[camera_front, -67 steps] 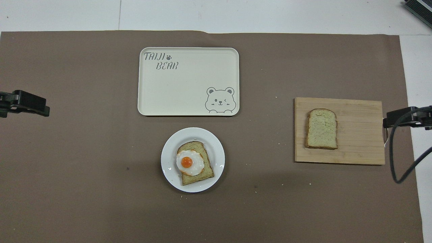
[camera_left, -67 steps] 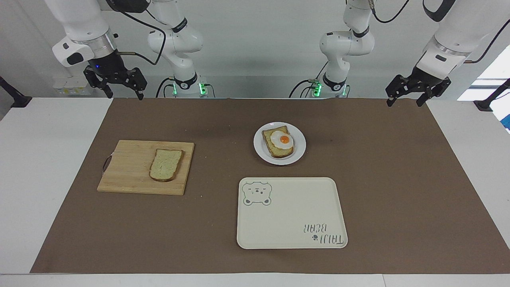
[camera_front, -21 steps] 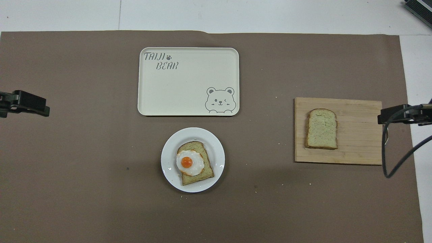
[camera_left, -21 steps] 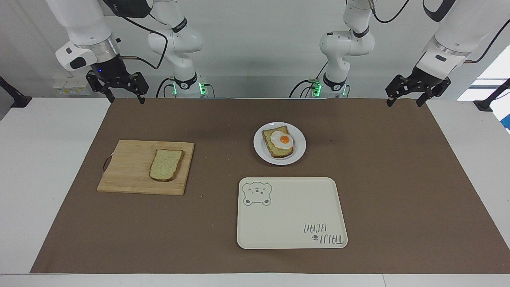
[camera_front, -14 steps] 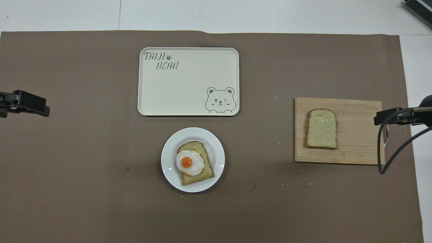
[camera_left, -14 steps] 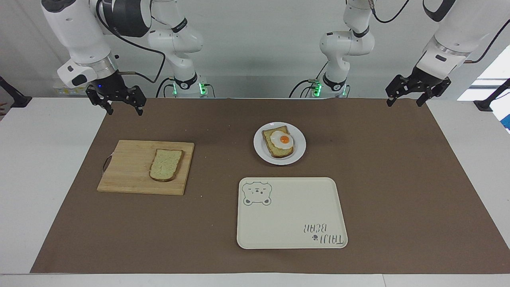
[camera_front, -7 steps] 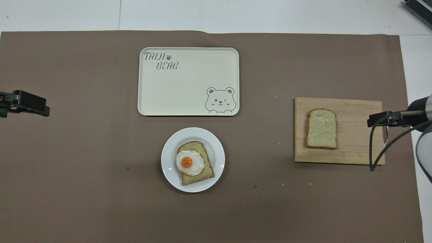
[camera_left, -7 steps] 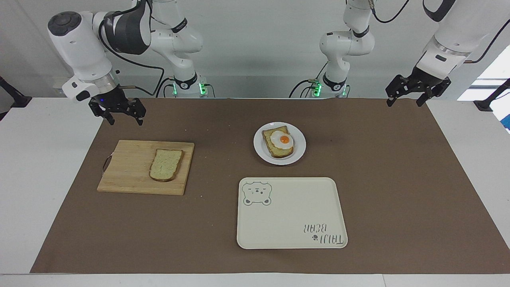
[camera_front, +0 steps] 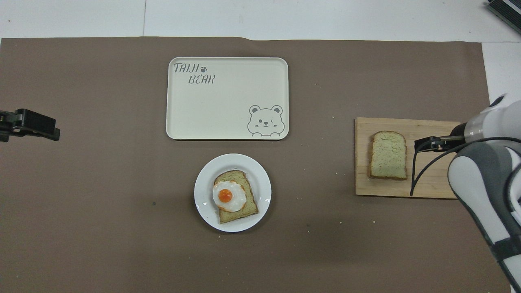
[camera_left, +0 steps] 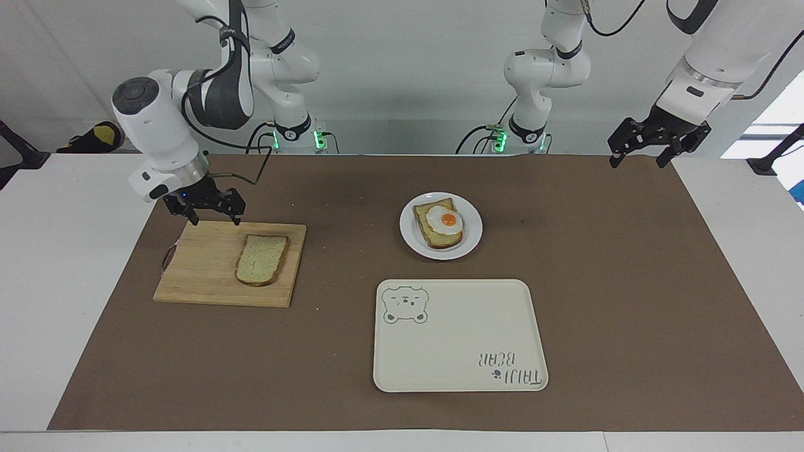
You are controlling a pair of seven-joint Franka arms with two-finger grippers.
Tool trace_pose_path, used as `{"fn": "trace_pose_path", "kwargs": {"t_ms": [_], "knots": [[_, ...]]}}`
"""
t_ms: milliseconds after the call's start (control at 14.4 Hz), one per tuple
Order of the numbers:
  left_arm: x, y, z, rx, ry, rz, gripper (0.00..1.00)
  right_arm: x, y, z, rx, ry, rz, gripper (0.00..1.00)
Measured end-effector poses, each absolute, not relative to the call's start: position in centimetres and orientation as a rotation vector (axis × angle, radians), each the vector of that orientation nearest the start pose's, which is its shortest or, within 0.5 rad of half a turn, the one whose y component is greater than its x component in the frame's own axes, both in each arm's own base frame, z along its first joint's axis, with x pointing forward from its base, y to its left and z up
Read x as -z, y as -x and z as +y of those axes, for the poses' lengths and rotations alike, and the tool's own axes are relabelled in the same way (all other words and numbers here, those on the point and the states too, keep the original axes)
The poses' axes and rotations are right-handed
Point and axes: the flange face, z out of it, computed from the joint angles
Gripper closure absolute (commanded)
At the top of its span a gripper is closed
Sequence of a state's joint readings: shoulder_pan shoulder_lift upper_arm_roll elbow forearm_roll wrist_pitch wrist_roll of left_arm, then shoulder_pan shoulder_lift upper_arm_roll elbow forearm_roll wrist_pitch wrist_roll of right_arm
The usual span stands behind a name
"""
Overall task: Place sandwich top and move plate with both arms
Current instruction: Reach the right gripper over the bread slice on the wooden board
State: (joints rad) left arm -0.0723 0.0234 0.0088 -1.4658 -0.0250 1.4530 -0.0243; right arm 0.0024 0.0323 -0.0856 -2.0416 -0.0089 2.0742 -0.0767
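The sandwich top (camera_left: 260, 258) (camera_front: 388, 154), a pale slice with a brown crust, lies flat on a wooden cutting board (camera_left: 201, 263) (camera_front: 362, 183). The white plate (camera_left: 471, 235) (camera_front: 205, 191) sits mid-table and carries a toasted slice with a fried egg (camera_left: 445, 221) (camera_front: 228, 196). My right gripper (camera_left: 215, 220) (camera_front: 426, 143) hangs open and empty, above the board, beside the slice and apart from it. High over the mat's left side, my left gripper (camera_left: 635, 163) (camera_front: 34, 124) waits open and empty.
A cream tray with a bear drawing (camera_left: 458, 339) (camera_front: 220, 106) lies on the brown mat, farther from the robots than the plate. The right arm's black cable (camera_front: 415, 179) droops over the board.
The right arm has swung down and inward from the mat's right side, so its gripper now hangs over the cutting board. The left arm, bread, plate and tray have not moved.
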Motion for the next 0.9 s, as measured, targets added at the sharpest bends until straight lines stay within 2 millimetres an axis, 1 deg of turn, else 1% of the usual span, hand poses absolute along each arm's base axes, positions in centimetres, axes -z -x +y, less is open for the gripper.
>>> {"fn": "trace_pose_path", "kwargs": {"t_ms": [69,347,624,901], "knots": [[-65.0,-54.9,-3.8,-0.059,3.163,0.066,0.00,-41.5,-55.5,-4.5,-0.009,3.146,0.006,0.00],[-65.0,-54.9,-3.8,-0.059,3.163,0.066,0.00,-39.1,-55.5,-4.4,-0.017,3.070,0.013,0.00],[-65.0,-54.9,-3.8,-0.059,3.163,0.066,0.00,-36.0,-55.5,-4.4,-0.006,3.069,0.023,0.00],[-65.0,-54.9,-3.8,-0.059,3.163,0.066,0.00,-34.3,-55.6,-4.3,-0.012,3.039,0.064,0.00]]}}
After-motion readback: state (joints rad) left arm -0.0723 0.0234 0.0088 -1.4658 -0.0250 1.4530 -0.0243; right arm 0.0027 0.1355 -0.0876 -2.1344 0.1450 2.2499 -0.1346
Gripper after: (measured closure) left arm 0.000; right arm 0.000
